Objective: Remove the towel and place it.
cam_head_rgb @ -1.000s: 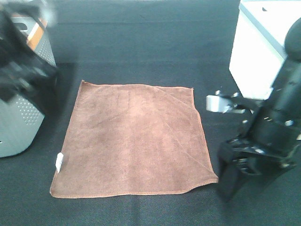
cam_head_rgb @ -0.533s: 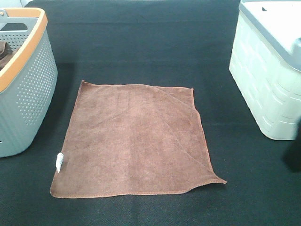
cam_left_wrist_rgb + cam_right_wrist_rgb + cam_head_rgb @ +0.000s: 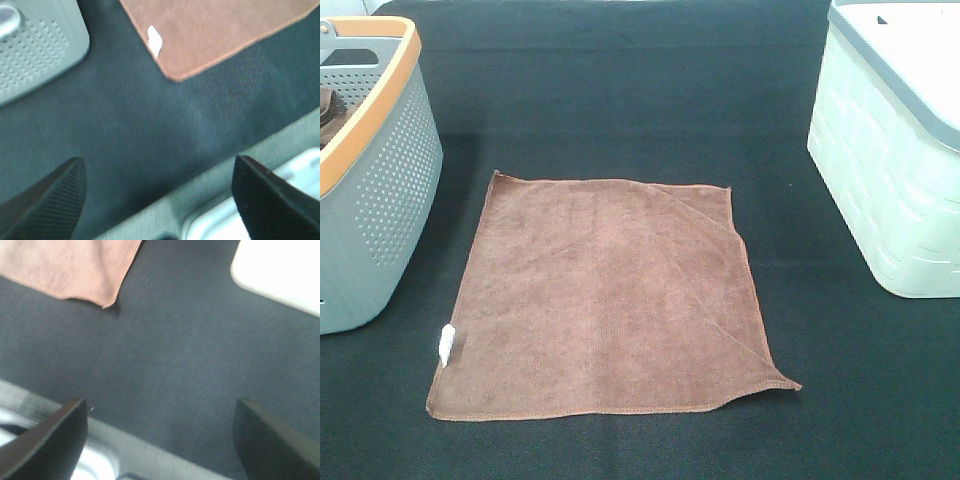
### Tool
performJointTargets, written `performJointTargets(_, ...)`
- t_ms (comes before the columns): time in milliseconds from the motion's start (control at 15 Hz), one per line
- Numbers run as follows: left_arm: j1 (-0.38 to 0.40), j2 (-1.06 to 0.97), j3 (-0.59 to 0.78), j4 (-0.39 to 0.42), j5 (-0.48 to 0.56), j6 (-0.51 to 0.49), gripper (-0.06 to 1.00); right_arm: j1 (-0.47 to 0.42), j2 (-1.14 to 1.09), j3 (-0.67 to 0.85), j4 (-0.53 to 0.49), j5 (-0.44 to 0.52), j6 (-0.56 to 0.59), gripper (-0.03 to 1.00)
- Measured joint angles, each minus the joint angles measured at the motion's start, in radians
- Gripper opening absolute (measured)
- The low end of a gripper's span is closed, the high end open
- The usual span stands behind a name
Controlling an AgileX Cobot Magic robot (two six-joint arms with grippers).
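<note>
**Towel flat on the mat, both grippers clear of it**

The towel [image 3: 605,297] lies spread on the black mat [image 3: 620,90], between the grey basket [image 3: 375,190] at 9 o'clock and the pale bin [image 3: 890,170] at 3 o'clock. Its white tag [image 3: 446,343] sits on the edge facing the basket. The left gripper [image 3: 160,200] has its fingers spread wide and empty, near the tag corner without touching it. The right gripper [image 3: 160,440] is likewise spread and empty, near the towel's pointed corner [image 3: 105,304].

Black, wedge-shaped gripper fingers

Both the left gripper [image 3: 159,200] and the right gripper [image 3: 160,437] show two dark, tapering fingers. The left's and the right's fingers [image 3: 272,440] look blurred and smooth matte black.
</note>
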Motion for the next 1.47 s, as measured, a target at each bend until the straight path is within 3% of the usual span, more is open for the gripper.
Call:
performJointTargets(333,0.0,-0.082,0.039,-0.03,-0.078,0.135,0.76,0.0,-0.208,0.033,0.031,-0.054,-0.053,0.76)
performJointTargets(1133,0.011,-0.082,0.039,-0.052,-0.078,0.167,0.76,0.0,-0.213,0.033,0.052,-0.054,-0.08,0.76)
performJointTargets(1267,0.054,-0.082,0.039,-0.053,-0.078,0.167,0.76,-0.014,-0.213,0.033,0.053,-0.054,-0.08,0.76)
performJointTargets(1467,0.343,-0.082,0.039,-0.053,-0.078,0.167,0.76,-0.207,-0.213,0.033,0.054,-0.054,-0.08,0.76)
